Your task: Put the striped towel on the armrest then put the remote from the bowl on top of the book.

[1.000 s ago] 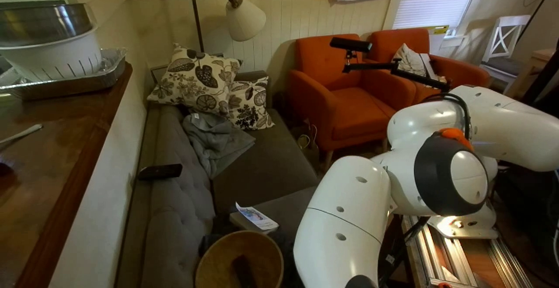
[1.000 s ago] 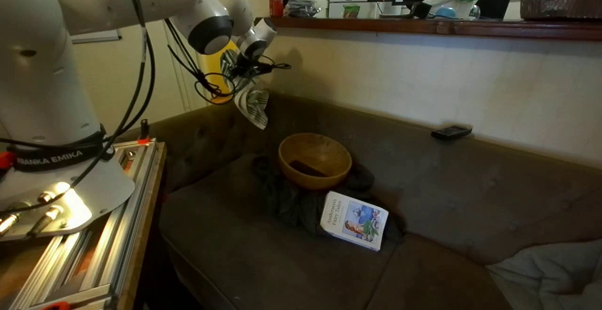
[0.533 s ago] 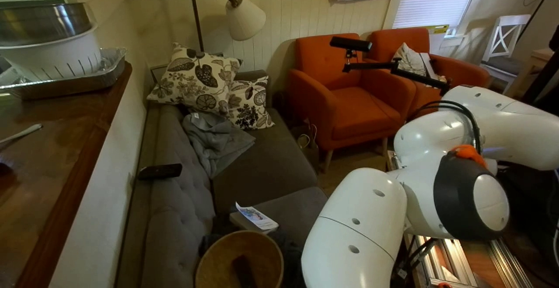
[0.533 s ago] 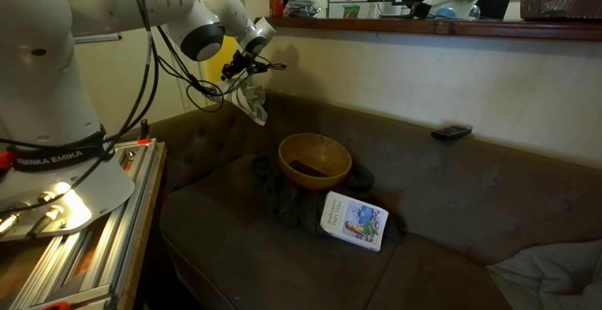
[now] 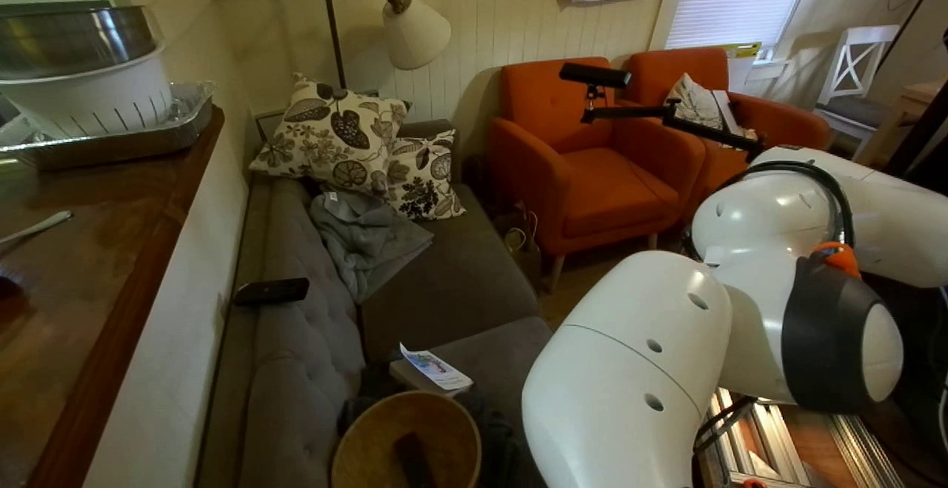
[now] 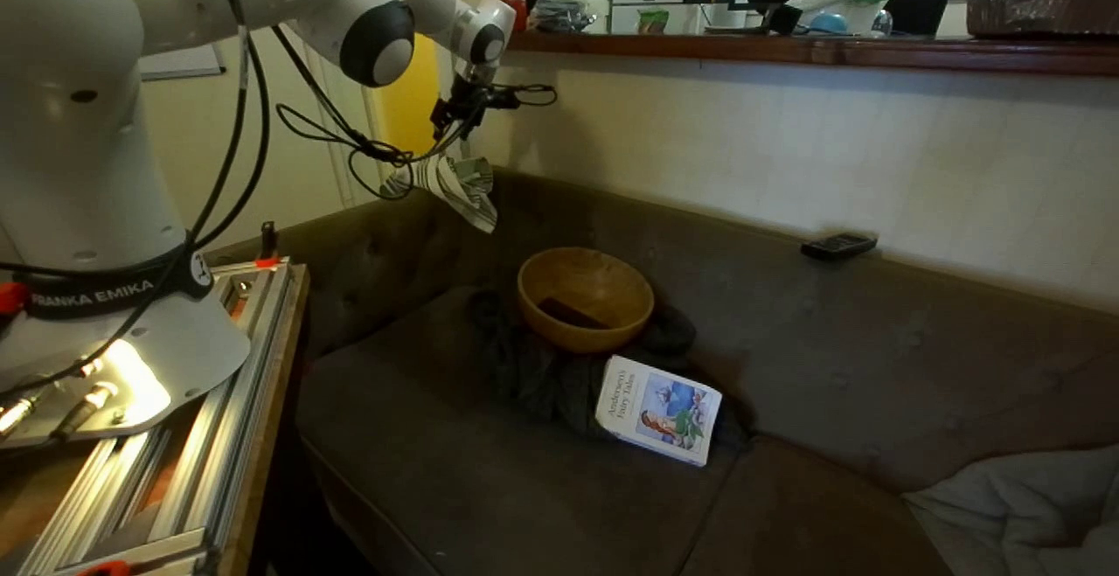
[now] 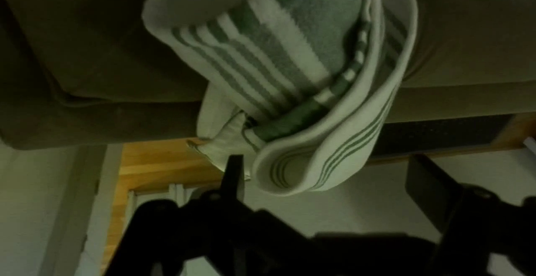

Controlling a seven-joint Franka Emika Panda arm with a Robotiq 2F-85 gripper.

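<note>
Striped towel: draped over the armrest of the sofa, near the backrest; white cloth with broad grey-green bands and thin lines, its edges curling into soft, thick loops.
Jaws: spread wide and holding nothing, just above the towel; in the wrist view one loop shows between them.
Step in hand: the release looks done; the jaws would do best to lift straight up, slowly, so neither side snags a loop.
Towel's balance: one corner hangs down the seat side, so a small tug could probably start it sliding.
Bowl: round, tan, smooth, seemingly wooden, resting on a rumpled dark cloth.
Remote: dark, long and slim, lying inside the bowl; likely next to be fetched, unlike another remote atop the backrest.
Book: thick, pale cover with a coloured picture, just beside the bowl; one cover corner curls up, so the remote should go gently onto its middle.
</note>
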